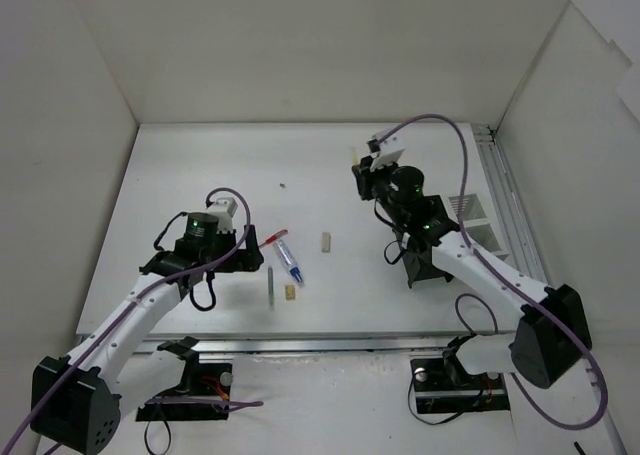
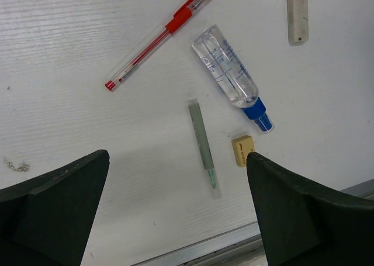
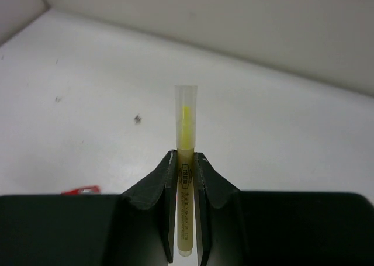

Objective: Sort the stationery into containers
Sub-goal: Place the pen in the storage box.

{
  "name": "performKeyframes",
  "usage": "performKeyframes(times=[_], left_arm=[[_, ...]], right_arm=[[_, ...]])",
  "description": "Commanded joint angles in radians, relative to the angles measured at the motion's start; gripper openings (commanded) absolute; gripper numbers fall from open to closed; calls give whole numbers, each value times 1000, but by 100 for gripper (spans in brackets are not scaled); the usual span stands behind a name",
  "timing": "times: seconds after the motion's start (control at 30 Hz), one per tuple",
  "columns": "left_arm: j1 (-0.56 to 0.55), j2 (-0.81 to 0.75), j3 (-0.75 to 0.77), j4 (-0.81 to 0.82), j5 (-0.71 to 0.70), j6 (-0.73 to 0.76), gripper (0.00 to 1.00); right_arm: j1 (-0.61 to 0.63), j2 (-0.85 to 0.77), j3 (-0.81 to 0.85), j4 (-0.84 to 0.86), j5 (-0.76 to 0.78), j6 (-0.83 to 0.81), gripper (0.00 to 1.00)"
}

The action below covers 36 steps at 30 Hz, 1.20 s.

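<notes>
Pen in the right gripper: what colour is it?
The pen is yellow under a clear cap; clearest in right wrist view.

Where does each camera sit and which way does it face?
Top external: above, behind the arms, looking down on the white table; both arms show.
Left wrist: on the left arm, looking down at a red pen and clear blue-capped tube; open left gripper below.
Right wrist: on the right arm, facing the far wall; right gripper clamps a yellow highlighter.
Shared by top and left wrist: pen, tube.
</notes>
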Motion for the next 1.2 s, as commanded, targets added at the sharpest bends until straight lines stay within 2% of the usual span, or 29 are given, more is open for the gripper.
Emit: performKeyframes(times=[0.0, 0.2, 0.47, 0.67, 0.83, 1.03, 1.17], left_arm=[[-10, 17, 31, 34, -9, -13, 100], [-21, 71, 17, 63, 7, -34, 100], [-39, 135, 39, 74, 15, -33, 100], [-39, 168, 57, 77, 26, -25, 100], [-39, 177, 62, 65, 6, -28, 100], [-48, 177, 65, 65, 7, -19, 100], [-48, 178, 60, 62, 21, -22, 100]], right_arm=[[-77, -105, -100, 189, 96, -70, 0], [-207, -223, -250, 274, 214, -84, 0], [-324, -202, -338, 332, 242, -44, 0], [-364, -179, -376, 338, 155, 31, 0], [-366, -162, -407, 337, 131, 68, 4], [-366, -214, -450, 337, 115, 90, 22], [-366, -333, -474, 332, 105, 100, 35]])
